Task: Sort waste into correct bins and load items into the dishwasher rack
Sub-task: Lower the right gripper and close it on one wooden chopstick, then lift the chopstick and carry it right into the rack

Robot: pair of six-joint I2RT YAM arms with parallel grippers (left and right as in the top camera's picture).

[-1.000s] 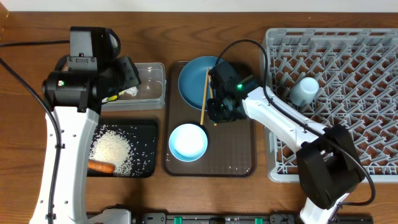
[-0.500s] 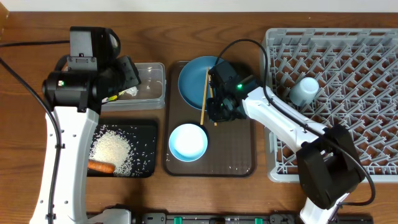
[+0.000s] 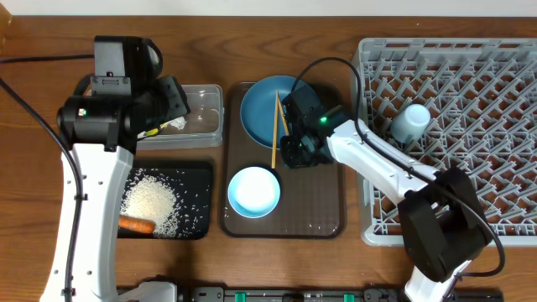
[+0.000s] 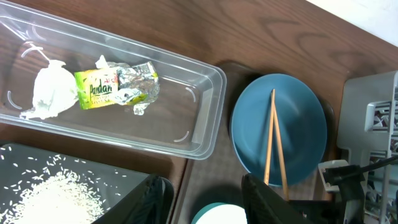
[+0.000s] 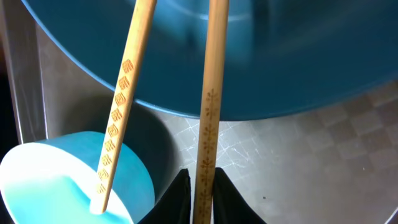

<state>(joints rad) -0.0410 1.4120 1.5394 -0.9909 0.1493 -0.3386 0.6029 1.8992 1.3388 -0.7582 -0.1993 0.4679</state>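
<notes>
On the large blue plate (image 3: 260, 109) lie two wooden chopsticks (image 3: 274, 134), their near ends reaching past its rim. My right gripper (image 5: 202, 186) is closing on the near end of one chopstick (image 5: 208, 112), just above the brown serving tray. The other chopstick (image 5: 121, 106) ends just short of the light-blue bowl (image 3: 253, 191). My left gripper (image 4: 202, 186) hangs open and holds nothing, above the clear tub. The clear tub (image 4: 205, 124) holds a tissue (image 4: 53, 90) and a snack wrapper (image 4: 115, 87). Rice (image 3: 151, 200) and a carrot (image 3: 136, 225) lie in the black tray.
The grey dishwasher rack (image 3: 470, 101) fills the right side, with a light-blue cup (image 3: 412, 122) upside down in it. The brown serving tray (image 3: 315, 210) sits between the bins and the rack. The left arm's body covers part of the clear tub from above.
My right jaws have narrowed onto the chopstick's end, and the wrist has shifted slightly. The left arm has not moved.
</notes>
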